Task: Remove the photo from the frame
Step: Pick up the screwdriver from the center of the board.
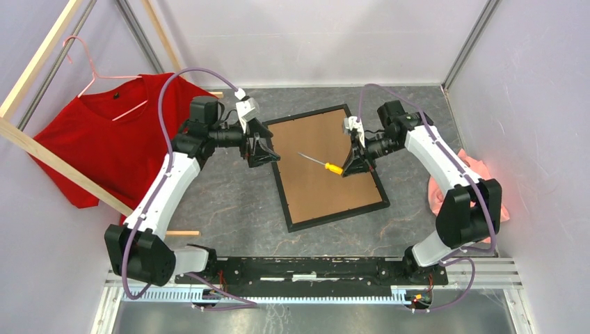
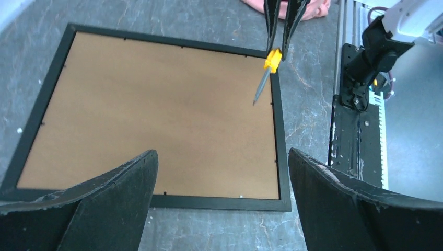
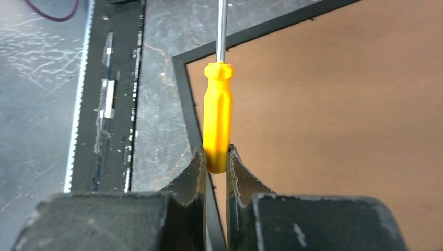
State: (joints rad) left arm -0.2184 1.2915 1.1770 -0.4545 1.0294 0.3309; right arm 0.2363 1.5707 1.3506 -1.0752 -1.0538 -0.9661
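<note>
My right gripper point(image 3: 214, 157) pinches the screwdriver point(image 3: 218, 115) by its handle over the frame point(image 2: 209, 202), at its right edge. My left gripper point(image 2: 222, 154) hangs wide open, empty, above its left edge.

Left claw point(image 2: 222, 154) gapes wide; right claw point(image 3: 215, 154) pinches screwdriver point(image 3: 218, 115), apparently hovering.

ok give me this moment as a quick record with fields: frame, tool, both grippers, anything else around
frame: black, lying flat, back side up
backing board: brown, in place in the frame
photo: not visible
screwdriver: yellow handle, shaft out over the backing board
right gripper: shut on the screwdriver's handle end
left gripper: open, empty, by the frame's left edge
nearby: red t-shirt at left, pink cloth at right
</note>
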